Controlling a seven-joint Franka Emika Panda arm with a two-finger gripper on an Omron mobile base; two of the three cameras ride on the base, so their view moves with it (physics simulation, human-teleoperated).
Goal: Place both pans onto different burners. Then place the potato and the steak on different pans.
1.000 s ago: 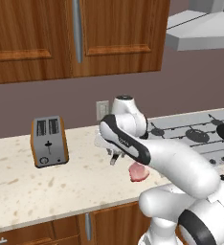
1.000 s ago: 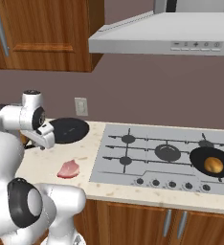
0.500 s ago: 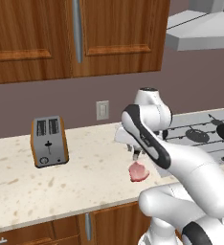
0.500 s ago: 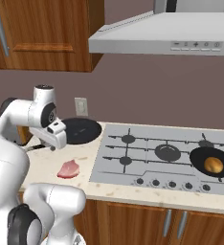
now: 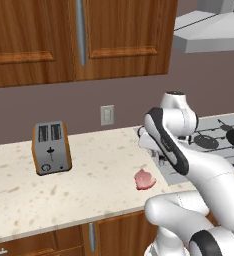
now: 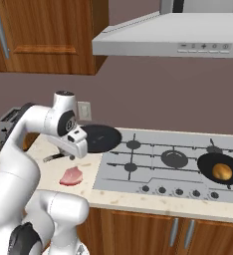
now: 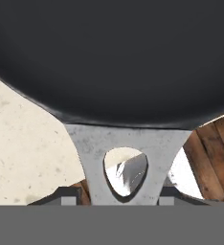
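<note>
One black pan [image 6: 99,138] hangs just above the counter at the left edge of the cooktop [image 6: 153,175]. My gripper [image 6: 76,148] is shut on its handle. In the hand view this pan [image 7: 109,57] is close in front, and its grey handle root sits between my gripper [image 7: 117,195] tips. The second pan [image 6: 221,168] rests on a right-hand burner with the potato [image 6: 222,172] in it. The pink steak [image 6: 71,176] lies on the counter left of the cooktop, below my hand; the left base view shows the steak [image 5: 144,179] beside my arm. The large middle burner [image 6: 174,158] is bare.
A toaster [image 5: 50,147] stands on the counter far to the left. Black knobs [image 6: 178,191] line the cooktop's front edge. A range hood [image 6: 173,35] hangs over the burners, with wooden cabinets [image 5: 79,40] above the counter.
My arm has swung to the right and carried the held pan from over the counter to the cooktop's left edge. The steak and the other pan have stayed put.
</note>
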